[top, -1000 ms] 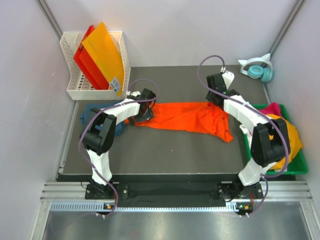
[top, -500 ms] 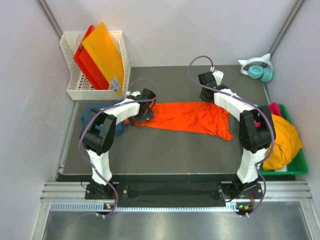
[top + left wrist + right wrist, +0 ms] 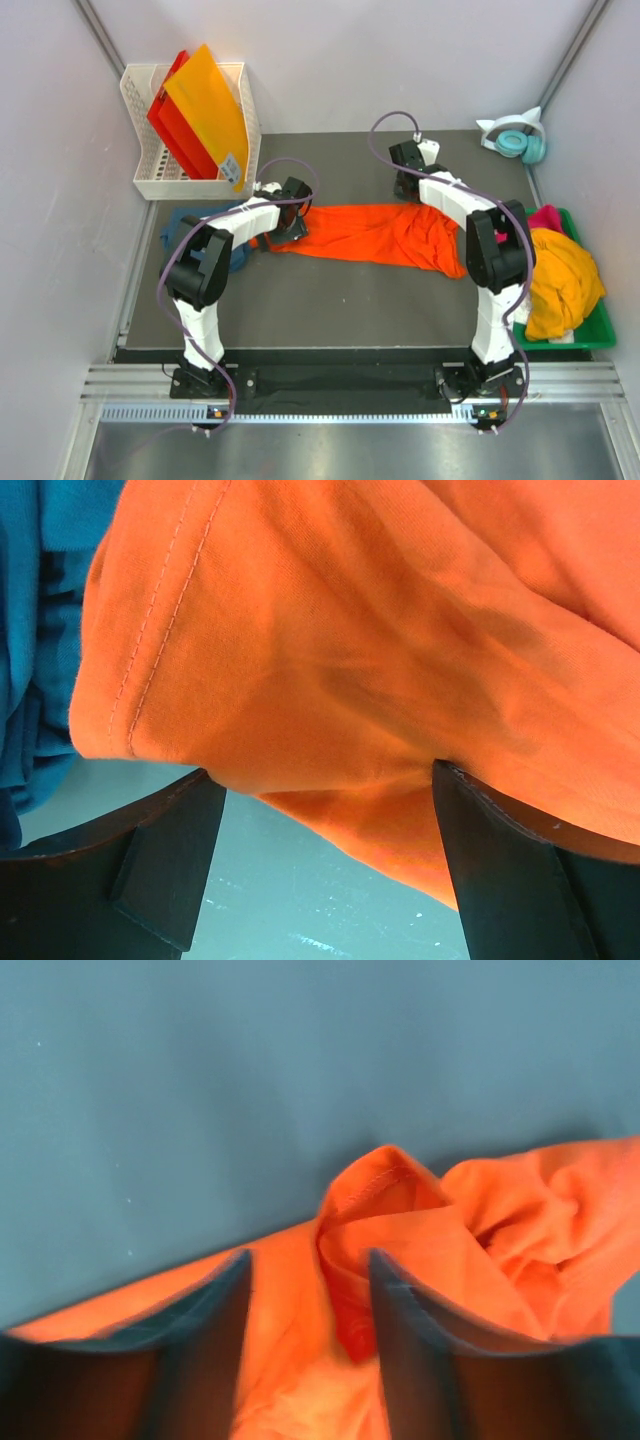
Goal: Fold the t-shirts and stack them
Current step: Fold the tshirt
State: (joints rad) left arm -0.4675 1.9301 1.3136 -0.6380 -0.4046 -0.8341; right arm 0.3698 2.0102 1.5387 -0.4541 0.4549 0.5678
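- As seen from above: orange t-shirt (image 3: 370, 232) spread across tabletop (image 3: 330, 300) centre.
- Left gripper (image 3: 322, 780): jaws wide apart, cloth hem between.
- Right gripper (image 3: 308, 1260): jaws parted astride a fold.

spread t-shirt (image 3: 370, 232): bright orange | crumpled t-shirt (image 3: 178, 228): teal-blue | bin (image 3: 570, 343): green | basket (image 3: 150, 185): white | mat (image 3: 340, 300): dark grey

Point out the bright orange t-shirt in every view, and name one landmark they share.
Top external: orange t-shirt stretched across the middle of the grey table mat.
Left wrist: fills the upper frame, its hem drooping between the left fingers.
Right wrist: lower half, a bunched fold between the right fingers.
Shared landmark: that grey table mat, beneath the shirt.
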